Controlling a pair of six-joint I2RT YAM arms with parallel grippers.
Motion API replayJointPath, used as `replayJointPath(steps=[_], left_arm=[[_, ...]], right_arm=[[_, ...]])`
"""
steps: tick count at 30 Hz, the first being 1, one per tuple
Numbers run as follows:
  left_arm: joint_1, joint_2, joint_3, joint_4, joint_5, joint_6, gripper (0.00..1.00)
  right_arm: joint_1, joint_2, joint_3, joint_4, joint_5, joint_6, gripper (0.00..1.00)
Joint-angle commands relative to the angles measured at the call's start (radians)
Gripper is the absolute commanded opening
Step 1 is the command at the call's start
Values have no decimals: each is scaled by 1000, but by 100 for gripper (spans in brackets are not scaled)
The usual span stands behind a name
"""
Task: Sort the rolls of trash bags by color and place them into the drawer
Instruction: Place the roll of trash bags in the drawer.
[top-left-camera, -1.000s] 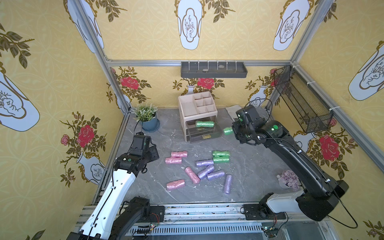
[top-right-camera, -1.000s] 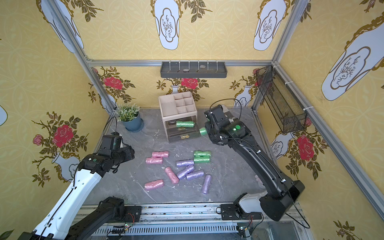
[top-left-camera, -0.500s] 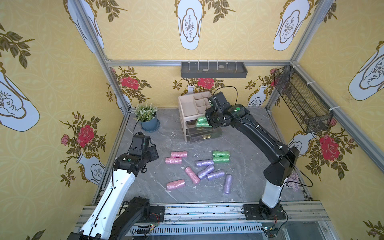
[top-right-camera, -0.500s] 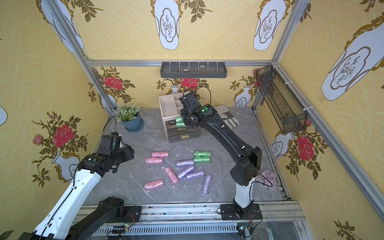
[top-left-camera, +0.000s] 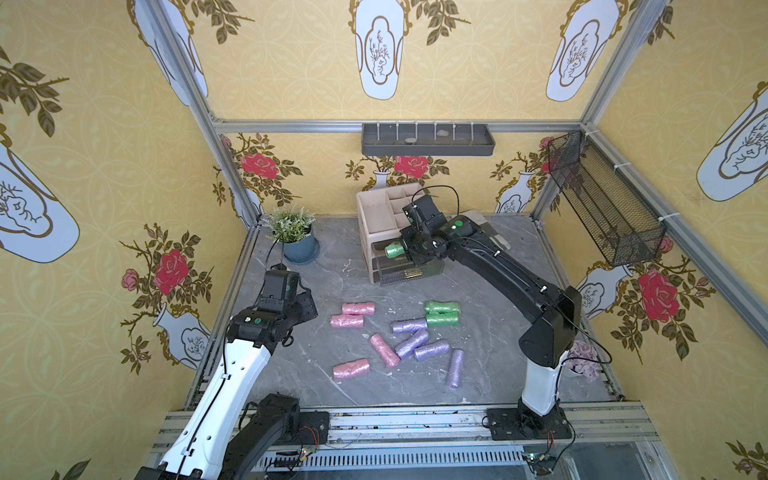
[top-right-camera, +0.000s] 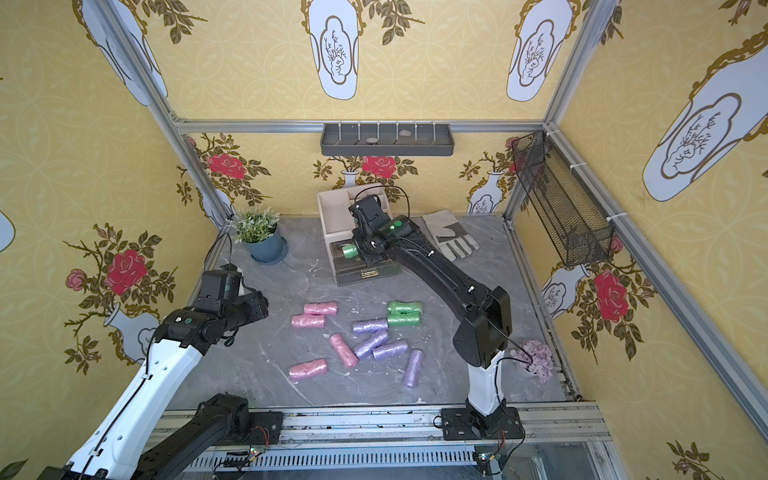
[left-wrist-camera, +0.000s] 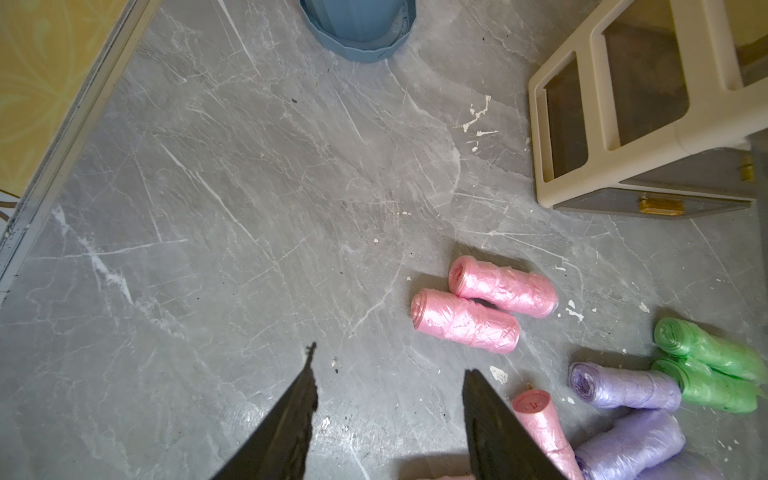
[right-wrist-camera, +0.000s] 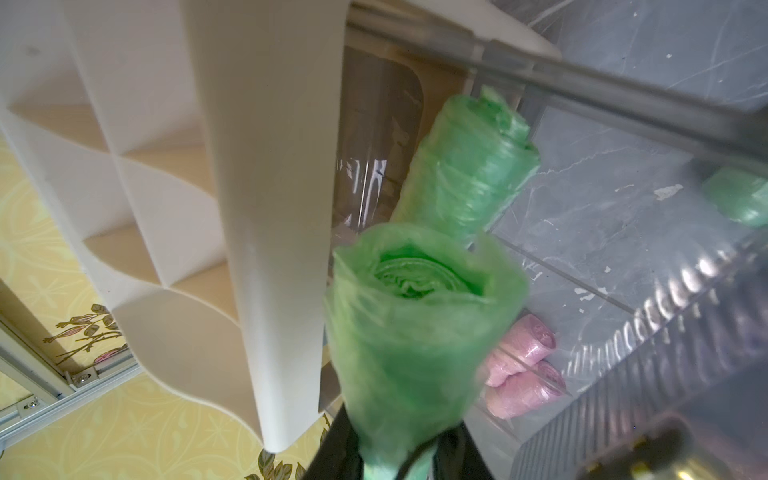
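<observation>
The beige drawer (top-left-camera: 380, 216) (top-right-camera: 336, 212) stands at the back with its top smoky tray pulled out. My right gripper (top-left-camera: 409, 251) (top-right-camera: 362, 251) (right-wrist-camera: 395, 451) hovers over that tray, shut on a green roll (right-wrist-camera: 415, 324). Another green roll (right-wrist-camera: 465, 166) lies in the tray beyond it. On the table lie several pink rolls (top-left-camera: 358, 308) (left-wrist-camera: 503, 286), several purple rolls (top-left-camera: 409, 325) (left-wrist-camera: 623, 386) and two green rolls (top-left-camera: 441, 307) (left-wrist-camera: 706, 349). My left gripper (top-left-camera: 306, 308) (left-wrist-camera: 388, 374) hangs open and empty left of the pink rolls.
A potted plant (top-left-camera: 293, 232) stands back left. A grey glove (top-right-camera: 451, 239) lies right of the chest. A lilac flower cluster (top-left-camera: 584, 359) sits by the right arm's base. A grey tray (top-left-camera: 428, 139) and a black mesh basket (top-left-camera: 602, 199) hang on the walls.
My right arm swung left with the green roll, from right of the chest to over the open top drawer. The left arm has not moved.
</observation>
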Motion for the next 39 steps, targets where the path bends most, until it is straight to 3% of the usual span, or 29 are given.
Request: replayJointPath(steps=[1,13,23,28,39], left_arm=[[3,-4,-7,19,3,-1,58],[11,-2,-6,22,12,0,58],[27,1,-6,27,24,3,58],[34,2,-6,28,28,5,58],[39,0,-6,27,27,6,58]], right_arm=[[-6,-10,-18,27,-2,14,27],[-38,-23,-72,29,-9,14,28],[-56,-5,-84,50,-26,6,35],[-63,3,-73,49,-28,-1,47],[-65,9,-45,54,-33,-29,62]])
